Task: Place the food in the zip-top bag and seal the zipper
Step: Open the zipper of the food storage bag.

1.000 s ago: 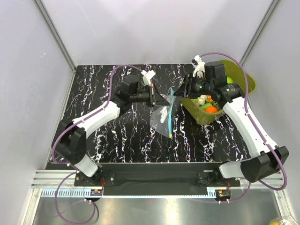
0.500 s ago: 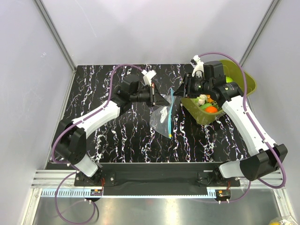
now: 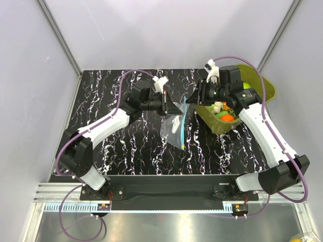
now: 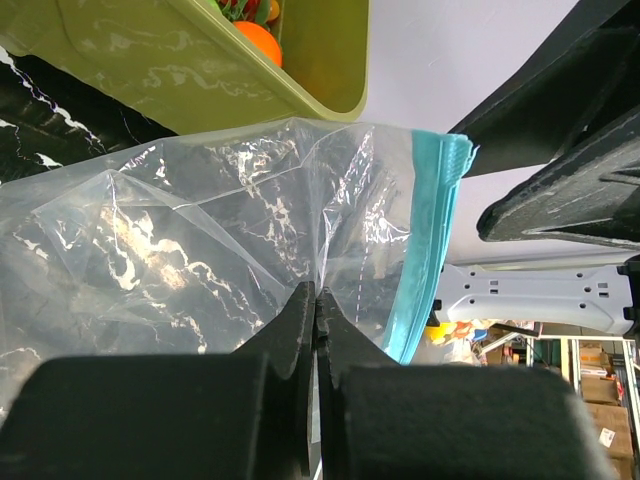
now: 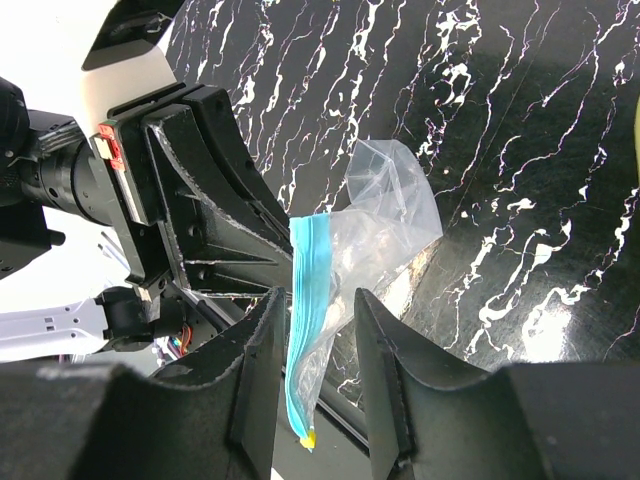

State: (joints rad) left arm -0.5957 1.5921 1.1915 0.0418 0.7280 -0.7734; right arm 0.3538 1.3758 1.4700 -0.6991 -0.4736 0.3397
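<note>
Right now the left claw (image 4: 316, 296) is pinched tight on the clear film of the zip-top bag (image 4: 180, 240). Its fingers are together with the plastic caught between them, just short of the light-blue zipper (image 4: 428, 240). From above, the bag hangs from that claw over the middle of the black marbled tabletop (image 3: 126, 151), and the zipper runs down its right edge to a small yellow tab (image 5: 308, 438). Over to the right claw (image 5: 318, 297): fingers apart, blue strip standing in the gap, close against one finger and not clamped. The two claws face each other, near together. The food (image 3: 222, 113) sits in the olive-green tub (image 3: 214, 126) just right of the bag. An orange round fruit (image 3: 227, 117) and a pale piece (image 3: 218, 107) show there. Whether the bag's bottom touches the tabletop, I can't tell.
</note>
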